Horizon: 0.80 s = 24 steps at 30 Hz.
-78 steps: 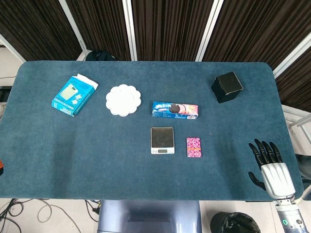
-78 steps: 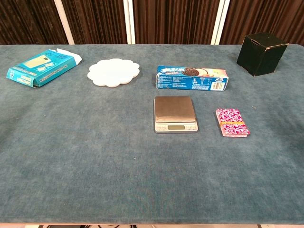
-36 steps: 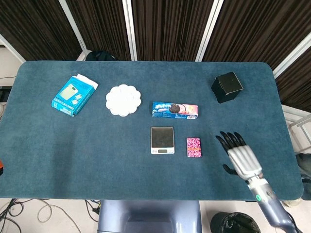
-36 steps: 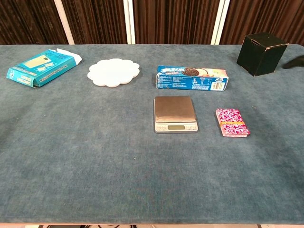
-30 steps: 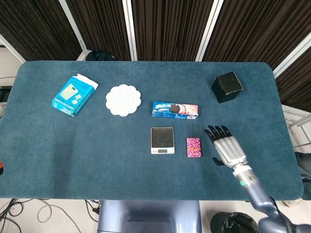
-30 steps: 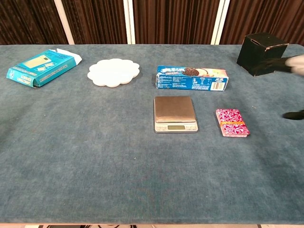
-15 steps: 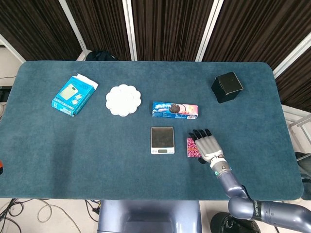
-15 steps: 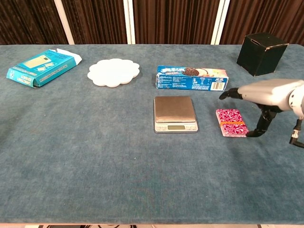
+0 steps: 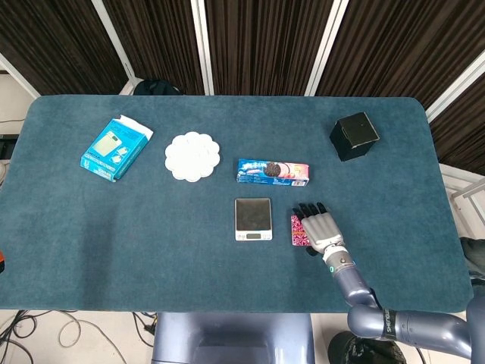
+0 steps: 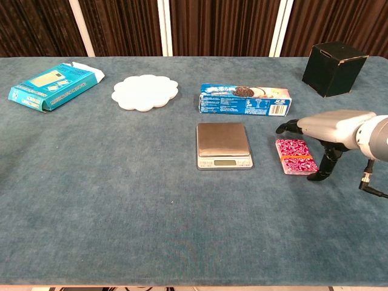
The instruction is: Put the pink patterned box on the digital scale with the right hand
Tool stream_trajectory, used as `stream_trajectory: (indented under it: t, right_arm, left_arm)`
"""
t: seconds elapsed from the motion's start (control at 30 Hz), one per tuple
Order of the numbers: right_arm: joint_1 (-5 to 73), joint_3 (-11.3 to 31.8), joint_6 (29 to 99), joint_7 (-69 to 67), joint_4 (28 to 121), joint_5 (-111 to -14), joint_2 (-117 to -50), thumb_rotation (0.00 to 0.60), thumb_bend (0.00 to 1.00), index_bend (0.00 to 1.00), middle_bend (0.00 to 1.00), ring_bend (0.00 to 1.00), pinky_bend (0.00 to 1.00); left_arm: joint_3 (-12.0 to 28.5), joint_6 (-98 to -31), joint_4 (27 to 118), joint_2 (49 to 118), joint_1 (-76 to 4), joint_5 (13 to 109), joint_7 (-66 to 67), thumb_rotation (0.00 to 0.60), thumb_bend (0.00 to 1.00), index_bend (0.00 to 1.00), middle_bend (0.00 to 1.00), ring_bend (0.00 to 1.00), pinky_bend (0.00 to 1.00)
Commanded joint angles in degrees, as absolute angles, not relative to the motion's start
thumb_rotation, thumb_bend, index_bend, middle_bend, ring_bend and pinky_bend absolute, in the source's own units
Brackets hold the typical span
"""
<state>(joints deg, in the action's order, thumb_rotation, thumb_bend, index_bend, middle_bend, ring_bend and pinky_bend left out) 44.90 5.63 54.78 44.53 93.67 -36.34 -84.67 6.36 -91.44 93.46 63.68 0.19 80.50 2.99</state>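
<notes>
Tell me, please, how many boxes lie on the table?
4. A teal box lies at far left, a blue cookie box behind the scale, a black box at far right, and the pink patterned box beside the scale, under the right hand. None seems hidden.

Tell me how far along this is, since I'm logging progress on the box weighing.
Done: the right hand is above the pink patterned box. In hand: nothing yet; its fingers are spread and the box lies flat on the table. Left: grasp the box, lift it, set it on the digital scale, whose platform is bare.
</notes>
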Motion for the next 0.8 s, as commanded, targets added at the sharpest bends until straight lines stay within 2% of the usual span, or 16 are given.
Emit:
stream_trajectory:
  t: [0.03, 0.17, 0.3, 0.57, 0.8]
  right_arm:
    - [45.2, 5.5, 55.0, 44.2, 93.2, -35.9, -85.0, 0.600, 0.32, 0.00, 0.12, 0.03, 0.00]
    - [45.1, 5.4, 55.9, 42.8, 92.4, -36.8, -85.7, 0.600, 0.32, 0.00, 0.27, 0.14, 0.00]
    - [45.0, 5.1, 56.5, 42.1, 91.5, -37.2, -86.3, 0.600, 0.32, 0.00, 0.37, 0.22, 0.00]
    - [45.2, 5.0, 57.4, 41.5, 92.6, -38.5, -85.8, 0.600, 0.32, 0.00, 0.44, 0.26, 0.00]
    - [47.2, 7.2, 60.3, 43.8, 98.2, -39.1, -83.6, 0.600, 0.32, 0.00, 0.44, 0.26, 0.00]
  left_arm:
    - [6.4, -91.4, 93.5, 63.7, 0.2, 80.5, 2.9, 0.600, 0.66, 0.08, 0.00, 0.00, 0.00]
    - [6.4, -91.4, 93.5, 63.6, 0.2, 80.5, 2.8, 0.600, 0.66, 0.08, 0.00, 0.00, 0.00]
    - [6.3, -91.4, 93.5, 63.6, 0.2, 80.5, 2.9, 0.600, 0.66, 0.08, 0.00, 0.00, 0.00]
    - [6.3, -91.4, 93.7, 63.6, 0.2, 80.4, 3.0, 0.600, 0.66, 0.08, 0.00, 0.00, 0.00]
    - [6.4, -91.4, 93.8, 63.7, 0.2, 80.4, 2.9, 0.600, 0.66, 0.08, 0.00, 0.00, 0.00]
